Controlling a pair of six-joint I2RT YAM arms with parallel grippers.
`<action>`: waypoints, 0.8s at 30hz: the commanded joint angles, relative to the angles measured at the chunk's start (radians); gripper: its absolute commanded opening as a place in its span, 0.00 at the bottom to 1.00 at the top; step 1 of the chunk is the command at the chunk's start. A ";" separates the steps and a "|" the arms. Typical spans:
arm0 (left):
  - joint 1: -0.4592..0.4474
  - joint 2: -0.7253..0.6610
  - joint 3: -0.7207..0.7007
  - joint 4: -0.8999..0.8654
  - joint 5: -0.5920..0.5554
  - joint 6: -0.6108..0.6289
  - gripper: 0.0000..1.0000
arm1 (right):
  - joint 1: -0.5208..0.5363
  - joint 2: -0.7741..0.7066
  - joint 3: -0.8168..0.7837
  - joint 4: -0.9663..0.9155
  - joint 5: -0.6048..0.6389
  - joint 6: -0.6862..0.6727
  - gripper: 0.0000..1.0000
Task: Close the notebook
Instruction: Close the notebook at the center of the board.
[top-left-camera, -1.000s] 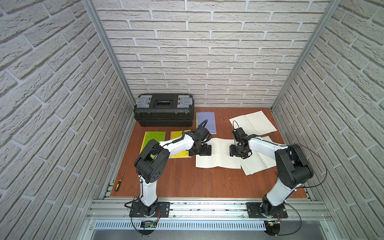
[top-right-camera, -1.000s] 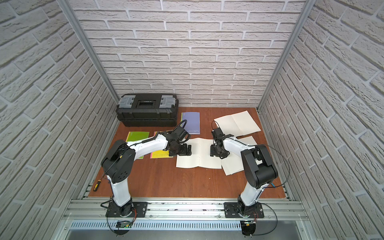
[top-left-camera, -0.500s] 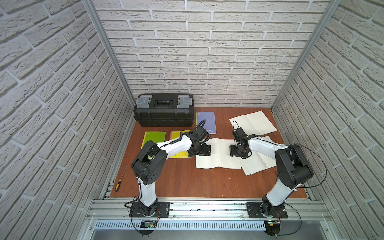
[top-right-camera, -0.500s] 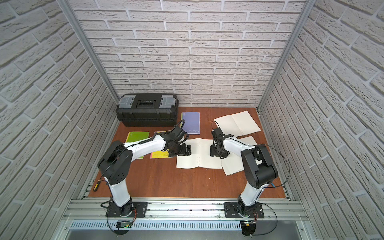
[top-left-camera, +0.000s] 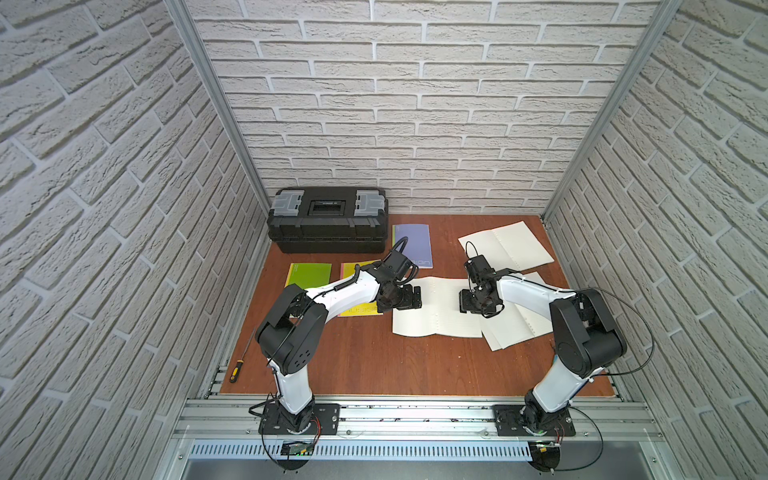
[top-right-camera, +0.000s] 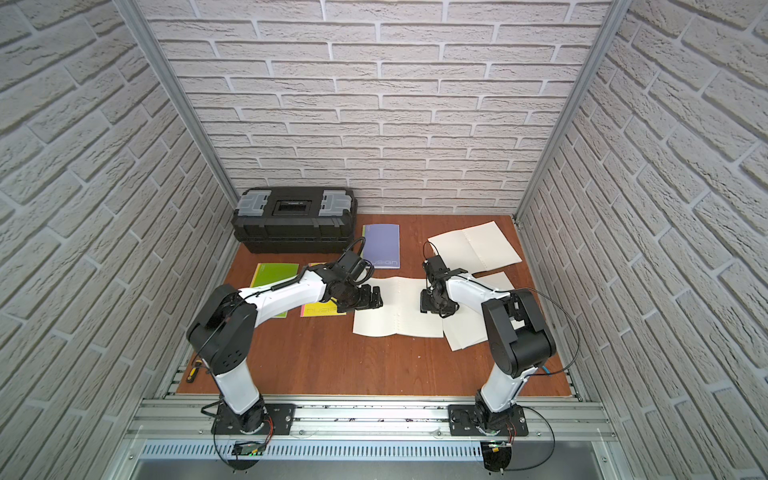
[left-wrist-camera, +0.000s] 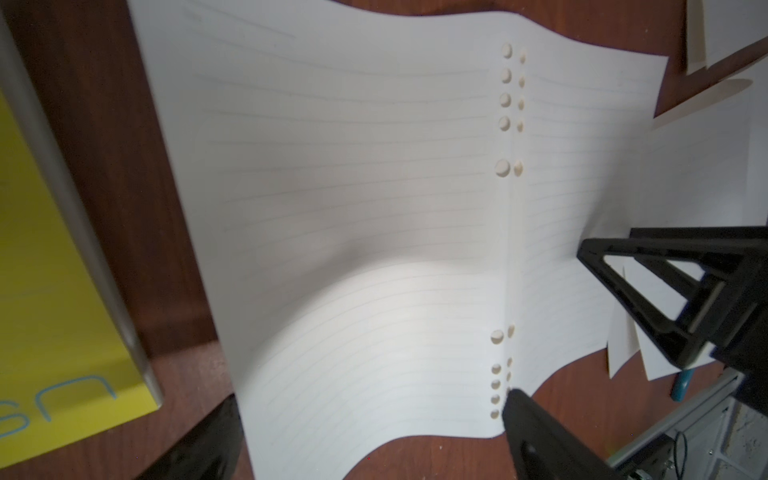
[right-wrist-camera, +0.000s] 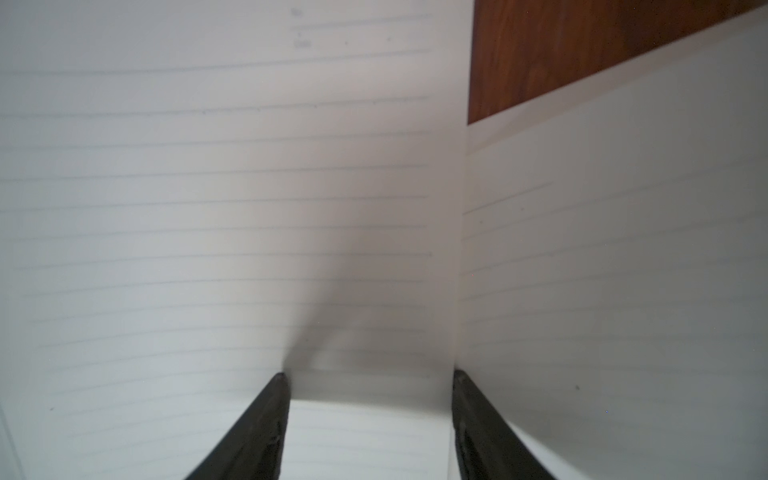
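Observation:
The notebook (top-left-camera: 436, 318) (top-right-camera: 395, 322) lies open on the wooden table, white lined pages up, punched holes along its fold. My left gripper (top-left-camera: 412, 297) (top-right-camera: 373, 300) is low at the left page's outer edge, open wide. In the left wrist view the page (left-wrist-camera: 374, 208) bows up between the left gripper's (left-wrist-camera: 371, 399) fingers. My right gripper (top-left-camera: 464, 300) (top-right-camera: 424, 302) is open, its fingertips down on the right page near that page's outer edge (right-wrist-camera: 208, 208). Nothing is pinched in the right gripper (right-wrist-camera: 369, 375).
A black toolbox (top-left-camera: 328, 224) stands at the back left. Closed purple (top-left-camera: 411, 245), green (top-left-camera: 309, 274) and yellow (top-left-camera: 361, 309) notebooks lie near my left arm. Other open notebooks (top-left-camera: 515, 330) lie at the back right (top-left-camera: 507, 249) and under my right arm. A screwdriver (top-left-camera: 239, 365) lies just inside the board's left edge.
My left arm's elbow has shifted slightly toward the front left while its gripper stays at the left page's edge. The right arm has not moved.

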 joint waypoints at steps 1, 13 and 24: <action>0.001 -0.049 -0.013 0.067 0.047 -0.009 0.96 | 0.023 0.025 -0.025 -0.007 -0.065 0.016 0.61; 0.009 -0.084 -0.027 0.073 0.054 -0.013 0.96 | 0.023 0.024 -0.025 -0.008 -0.063 0.016 0.62; 0.018 -0.082 -0.060 0.139 0.110 -0.039 0.93 | 0.023 0.023 -0.026 -0.008 -0.063 0.016 0.62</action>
